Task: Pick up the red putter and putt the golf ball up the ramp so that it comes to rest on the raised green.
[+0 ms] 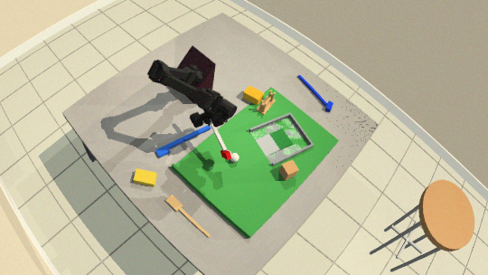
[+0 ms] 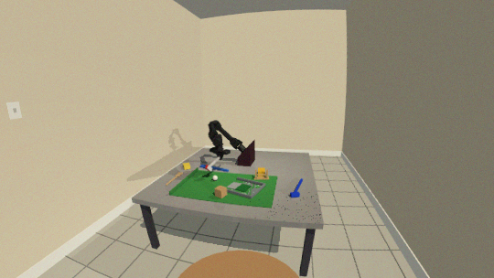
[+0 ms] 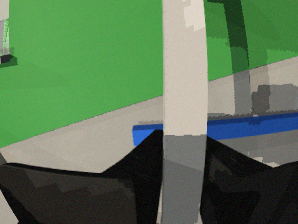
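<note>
My gripper (image 1: 211,122) (image 2: 221,155) (image 3: 174,137) is shut on the pale shaft of the red putter (image 1: 226,155) (image 2: 208,167) (image 3: 185,65). The putter slants down from the fingers, its red head above the green mat (image 1: 244,203) (image 2: 189,187) (image 3: 75,50). The white golf ball (image 1: 234,157) (image 2: 215,177) rests on the mat. The head overlaps the ball's left edge in the top view but stands apart from it in the exterior view. The light grey ramp (image 1: 268,148) leads to the dark green raised square (image 1: 282,138) (image 2: 242,187) inside a grey border. The wrist view shows neither head nor ball.
A blue bar-like club (image 1: 185,140) (image 3: 250,127) lies beside the mat under the gripper. A wooden cube (image 1: 288,170) (image 2: 220,192) sits near the border. A wooden stand (image 1: 266,105), an orange block (image 1: 253,95), a yellow block (image 1: 145,177), a wooden club (image 1: 194,222) and another blue club (image 1: 314,91) lie around.
</note>
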